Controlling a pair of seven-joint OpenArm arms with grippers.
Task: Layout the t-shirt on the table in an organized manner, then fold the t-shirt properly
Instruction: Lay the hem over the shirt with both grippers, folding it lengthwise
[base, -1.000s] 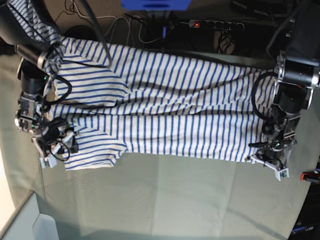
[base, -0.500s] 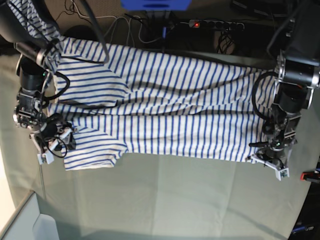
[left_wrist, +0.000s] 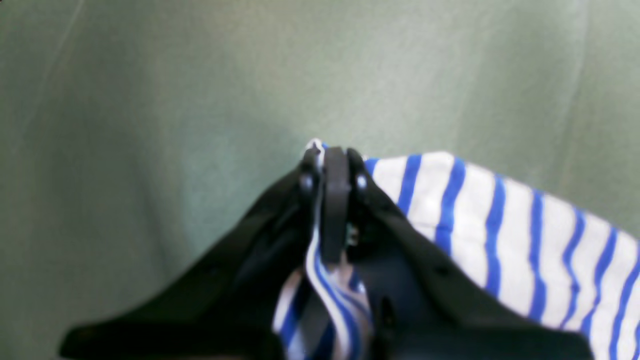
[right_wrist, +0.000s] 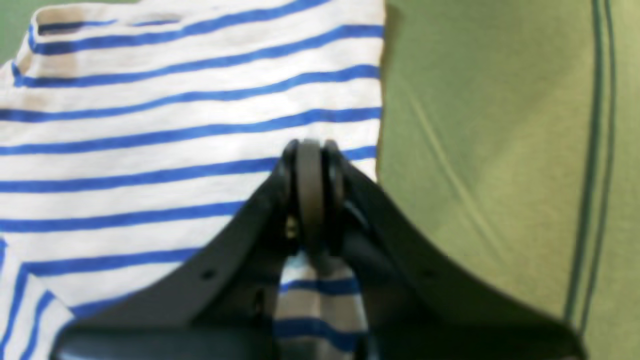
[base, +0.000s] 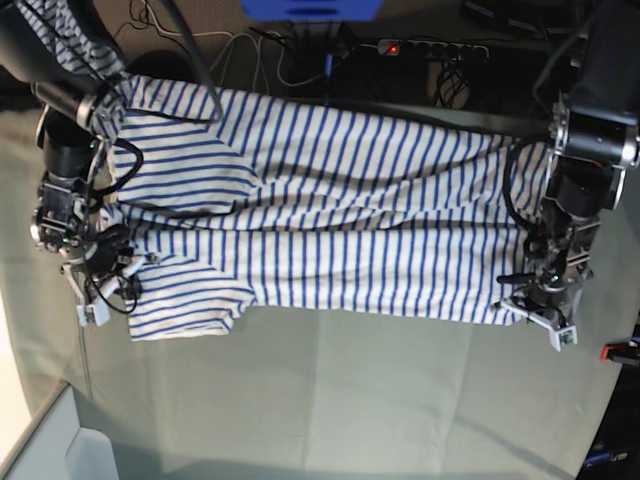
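The t-shirt (base: 330, 215) lies stretched lengthwise across the far half of the table (base: 330, 400), sleeves toward the left of the base view and hem toward the right, with its far edge reaching the table's far rim. Both arms pinch it at opposite ends. The left gripper (left_wrist: 330, 165) — on the right in the base view — has its jaws pressed together on the near hem corner, striped fabric bunched between them. The right gripper (right_wrist: 310, 150) is clamped on cloth near the edge of the shirt by the near sleeve, a fold of stripes caught behind its tips. Holding the two near corners at once looks meant for a matched move — likely lifting the near edge together so the cloth stays taut and square while it is folded over.
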